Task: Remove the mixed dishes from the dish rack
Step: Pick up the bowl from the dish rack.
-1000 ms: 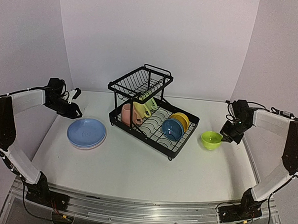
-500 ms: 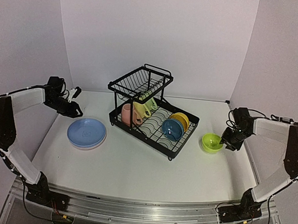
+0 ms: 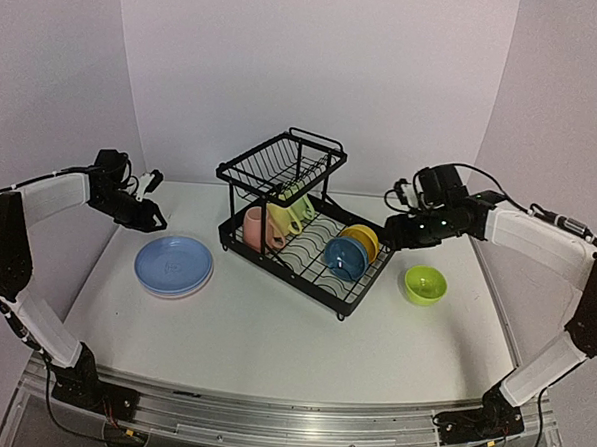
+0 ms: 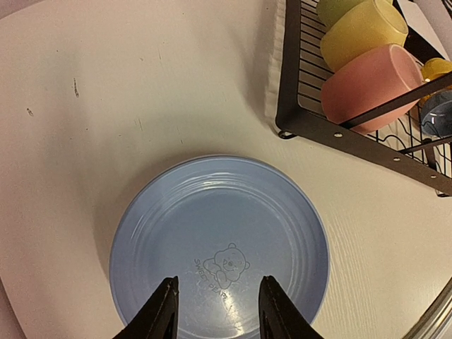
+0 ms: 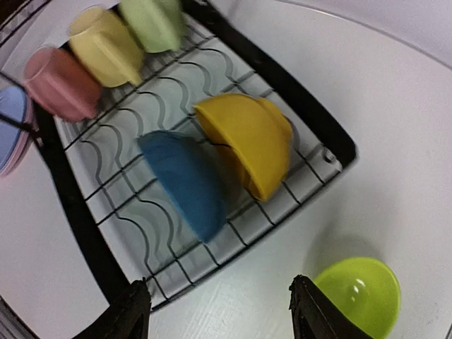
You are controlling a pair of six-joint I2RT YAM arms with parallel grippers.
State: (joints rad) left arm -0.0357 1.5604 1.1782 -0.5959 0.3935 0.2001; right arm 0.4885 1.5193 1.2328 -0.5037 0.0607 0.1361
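The dish rack [image 3: 276, 276] stands at the middle of the table [image 3: 272, 347] in the top view. Its upper basket [image 3: 280, 164] sits over the upper-left end of the lower tray. In that tray three mugs [image 3: 282, 219] lie in a row at the left, under the basket. Two bowls stand on edge toward the right, the nearer bowl [image 3: 344, 258] touching the farther bowl [image 3: 364, 239] behind it. Left of the rack and apart from it, a stack of plates [image 3: 174, 265] lies flat on the table. Right of the rack, near its right corner, a lone bowl [image 3: 425, 283] sits upright.
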